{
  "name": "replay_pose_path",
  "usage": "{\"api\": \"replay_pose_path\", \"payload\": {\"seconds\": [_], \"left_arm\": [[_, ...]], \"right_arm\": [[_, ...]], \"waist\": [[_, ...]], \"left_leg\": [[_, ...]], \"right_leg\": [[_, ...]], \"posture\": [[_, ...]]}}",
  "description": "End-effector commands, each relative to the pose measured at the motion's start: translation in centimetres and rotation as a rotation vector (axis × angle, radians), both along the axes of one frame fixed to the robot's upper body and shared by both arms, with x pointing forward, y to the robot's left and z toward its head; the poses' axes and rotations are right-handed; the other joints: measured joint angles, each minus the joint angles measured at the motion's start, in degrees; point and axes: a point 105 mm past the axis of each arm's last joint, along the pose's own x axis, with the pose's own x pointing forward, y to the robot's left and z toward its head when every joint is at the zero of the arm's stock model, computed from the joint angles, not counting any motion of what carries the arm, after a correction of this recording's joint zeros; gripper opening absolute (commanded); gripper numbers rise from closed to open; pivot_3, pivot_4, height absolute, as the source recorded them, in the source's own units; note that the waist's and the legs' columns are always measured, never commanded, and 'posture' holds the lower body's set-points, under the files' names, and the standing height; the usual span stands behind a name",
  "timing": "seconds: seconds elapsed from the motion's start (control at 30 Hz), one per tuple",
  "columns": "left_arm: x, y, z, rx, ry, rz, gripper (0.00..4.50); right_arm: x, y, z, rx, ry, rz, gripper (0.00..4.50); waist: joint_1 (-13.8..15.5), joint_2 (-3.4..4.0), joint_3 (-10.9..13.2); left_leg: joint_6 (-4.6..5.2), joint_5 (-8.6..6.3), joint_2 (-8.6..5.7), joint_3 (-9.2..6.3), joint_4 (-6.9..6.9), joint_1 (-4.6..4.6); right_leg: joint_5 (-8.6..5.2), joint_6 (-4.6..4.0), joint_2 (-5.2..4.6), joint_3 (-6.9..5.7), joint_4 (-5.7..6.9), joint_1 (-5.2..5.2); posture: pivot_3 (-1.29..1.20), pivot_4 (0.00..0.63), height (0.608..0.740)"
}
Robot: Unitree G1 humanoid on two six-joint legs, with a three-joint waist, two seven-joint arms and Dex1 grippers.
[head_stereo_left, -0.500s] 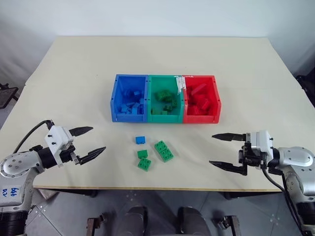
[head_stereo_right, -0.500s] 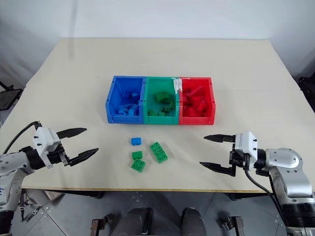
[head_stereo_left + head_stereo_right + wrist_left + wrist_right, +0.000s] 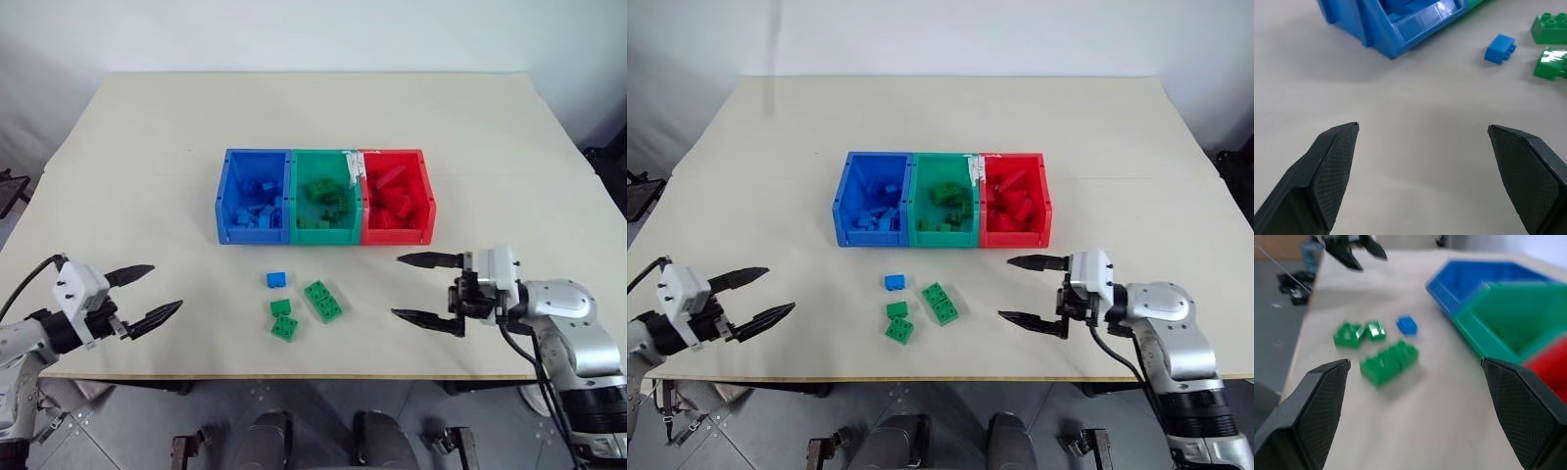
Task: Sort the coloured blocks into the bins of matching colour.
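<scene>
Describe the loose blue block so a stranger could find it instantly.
Start at the joined row of bins mid-table and look at the bare table just in front of the blue and green bins. Four loose blocks lie there; the blue block sits nearest the bins, the only one not green.

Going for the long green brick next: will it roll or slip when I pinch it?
The long green brick looks like stiff moulded plastic with flat sides lying flat on the table, so it probably won't roll. Its glossy surface could slip between narrow fingertips. Being small, it is likely light and may skid if nudged.

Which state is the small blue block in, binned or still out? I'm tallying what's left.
Out. The blue block lies on the table in front of the blue bin, beside loose green blocks.
</scene>
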Motion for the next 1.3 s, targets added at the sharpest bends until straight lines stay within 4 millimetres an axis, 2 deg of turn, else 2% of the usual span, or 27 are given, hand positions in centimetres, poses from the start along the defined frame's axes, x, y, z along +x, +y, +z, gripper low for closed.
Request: {"api": "replay_pose_path", "payload": {"seconds": [0.03, 0.13, 0.23, 0.37, 0.53, 0.7, 0.8, 0.87, 0.97, 1.13, 1.3], "left_arm": [[-0.5, 0.0, 0.9, 0.006, -0.054, -0.007, 4.48], [-0.2, -1.3, 1.4, 0.01, -0.07, -0.054, 4.48], [0.2, -4.4, 1.6, 0.059, -0.068, -0.19, 4.48], [0.9, -9.6, 2.2, 0.125, -0.013, -0.393, 4.48], [0.8, -16.2, 2.9, 0.155, -0.039, -0.703, 4.48], [2.0, -20.8, 2.0, 0.207, -0.064, -0.86, 4.48], [2.8, -23.7, 1.2, 0.333, -0.115, -0.993, 4.48], [3.8, -24.8, 1.0, 0.407, -0.135, -1.049, 4.48], [4.6, -25.4, 0.6, 0.481, -0.133, -1.111, 4.48], [5.2, -25.6, -0.5, 0.619, -0.088, -1.205, 4.48], [5.3, -25.8, -1.0, 0.673, -0.075, -1.257, 4.48]], "right_arm": [[-0.2, 0.6, 1.1, 0.017, -0.04, 0.02, 4.5], [-0.2, -0.1, 1.1, 0.007, -0.04, 0.0, 4.5], [-0.4, -1.5, 0.8, -0.015, -0.039, -0.049, 4.5], [-1.4, -3.7, 0.2, -0.052, -0.027, -0.132, 4.5], [-3.0, -6.0, -0.5, -0.073, -0.012, -0.254, 4.5], [-4.3, -7.4, -1.2, -0.09, 0.007, -0.356, 4.5], [-5.4, -7.9, -1.4, -0.085, 0.01, -0.416, 4.5], [-6.1, -8.0, -1.4, -0.074, 0.018, -0.449, 4.5], [-7.1, -7.9, -1.6, -0.065, 0.042, -0.48, 4.5], [-8.5, -7.7, -1.9, -0.062, 0.096, -0.511, 4.5], [-8.7, -7.7, -1.8, -0.058, 0.101, -0.532, 4.5]], "waist": [[0.4, 0.0, 0.0], [0.9, -0.01, 0.0], [1.6, 0.0, 0.0], [1.8, 0.0, 0.0], [1.3, 0.06, 0.0], [1.4, 0.07, 0.0], [1.8, 0.05, 0.0], [1.9, 0.04, 0.0], [1.7, 0.04, 0.0], [1.5, 0.04, 0.0], [1.6, 0.03, 0.0]], "left_leg": [[0.0, 0.0, -0.01, -0.04, 0.02, 0.0], [0.01, -0.01, -0.06, -0.09, 0.05, -0.01], [0.0, -0.01, -0.06, -0.09, 0.05, -0.01], [0.01, 0.0, -0.1, -0.14, 0.09, -0.03], [0.0, 0.0, -0.05, 0.0, -0.01, -0.01], [0.02, 0.02, -0.26, 0.11, 0.06, -0.02], [0.06, 0.04, -0.31, 0.13, 0.16, -0.05], [0.07, 0.04, -0.35, 0.1, 0.26, -0.08], [0.08, 0.04, -0.34, 0.1, 0.3, -0.11], [0.09, 0.04, -0.32, 0.1, 0.26, -0.09], [0.11, 0.03, -0.33, 0.06, 0.36, -0.1]], "right_leg": [[0.0, -0.01, -0.01, -0.02, -0.04, 0.02], [0.02, -0.03, -0.04, -0.03, -0.09, 0.03], [0.02, -0.04, -0.04, -0.03, -0.1, 0.03], [0.04, -0.07, -0.04, -0.05, -0.08, 0.07], [0.05, -0.08, 0.03, -0.04, 0.02, 0.04], [0.05, -0.07, 0.06, -0.05, 0.04, 0.06], [0.05, -0.07, 0.06, -0.07, 0.07, 0.1], [0.06, -0.04, 0.06, -0.09, 0.07, 0.14], [0.06, -0.03, 0.08, -0.1, 0.05, 0.14], [0.06, -0.03, 0.09, -0.08, 0.08, 0.11], [0.06, -0.03, 0.09, -0.08, 0.14, 0.12]], "posture": [[0.0, 0.15, 0.74], [0.0, 0.15, 0.74], [0.0, 0.15, 0.74], [0.0, 0.15, 0.74], [0.0, 0.15, 0.74], [0.0, 0.15, 0.74], [0.0, 0.15, 0.74], [0.0, 0.15, 0.74], [0.0, 0.15, 0.74], [0.0, 0.15, 0.74], [0.0, 0.15, 0.74]]}}
